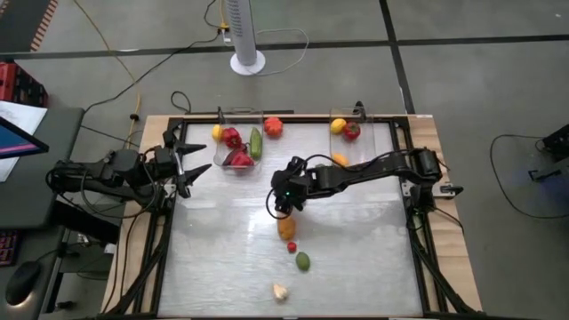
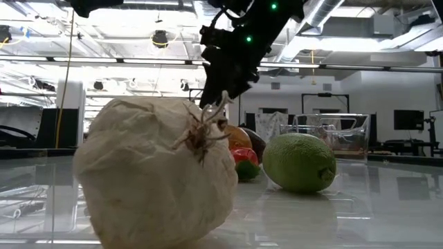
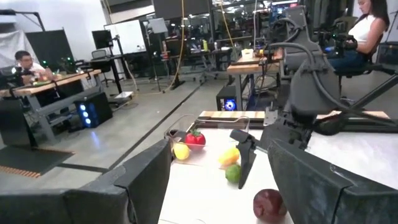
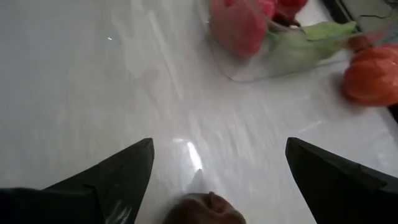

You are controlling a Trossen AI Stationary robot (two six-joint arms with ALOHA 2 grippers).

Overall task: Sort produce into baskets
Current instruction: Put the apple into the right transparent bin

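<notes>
On the pale glossy counter (image 1: pixel 356 258) a loose line of toy produce runs toward the near edge: a round orange fruit (image 1: pixel 286 228), a small red piece (image 1: pixel 292 247), an oval green lime-like fruit (image 1: pixel 303 261) and a pale whitish garlic-like bulb (image 1: pixel 281 292). In the low view the bulb (image 2: pixel 156 173) fills the foreground, wrinkled with a dry rootlet tuft, and the orange and red pieces behind it show just to its right.

The right gripper (image 1: pixel 284 203) hangs just above the orange fruit; its wrist view shows the two dark jaws spread wide with nothing between them, and only the top of a brownish-orange fruit (image 4: pixel 205 210) shows, cut off by the edge.

The clear rectangular plastic basket on the left (image 1: pixel 233 114) holds red pieces, a long green vegetable (image 1: pixel 256 143) and a small yellow one (image 1: pixel 217 132) — whether the yellow piece sits inside or against the wall is hard to tell. A round orange-red fruit (image 1: pixel 273 126) lies just beside it. The second clear basket (image 1: pixel 384 133) holds a yellow piece (image 1: pixel 338 125) and a red one (image 1: pixel 352 132); another orange piece (image 1: pixel 340 160) is partly covered by the right arm.

The left gripper (image 1: pixel 191 169) waits at the counter's left edge, jaws apart and empty.
</notes>
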